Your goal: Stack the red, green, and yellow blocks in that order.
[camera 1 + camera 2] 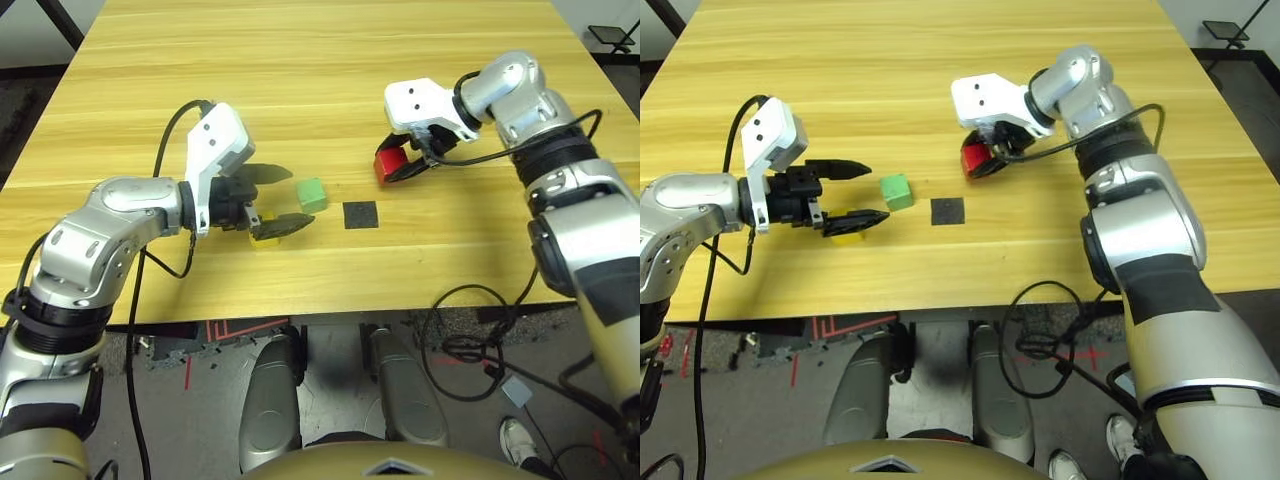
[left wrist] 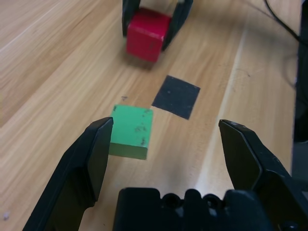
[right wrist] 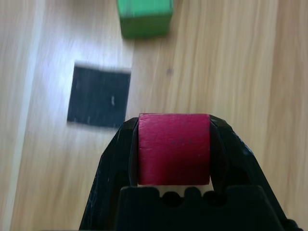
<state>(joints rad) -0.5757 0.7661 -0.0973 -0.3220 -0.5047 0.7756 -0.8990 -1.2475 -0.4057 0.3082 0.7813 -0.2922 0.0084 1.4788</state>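
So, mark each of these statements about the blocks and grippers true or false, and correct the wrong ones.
1. The right gripper holds the red block. True: the right gripper has its fingers on both sides of the red block.
2. The left gripper is shut. False: the left gripper stands open.
3. The green block sits on the black square. False: the green block rests on the wood beside the black square.
4. The yellow block is partly hidden by a finger of the left gripper. True: the yellow block shows past it.
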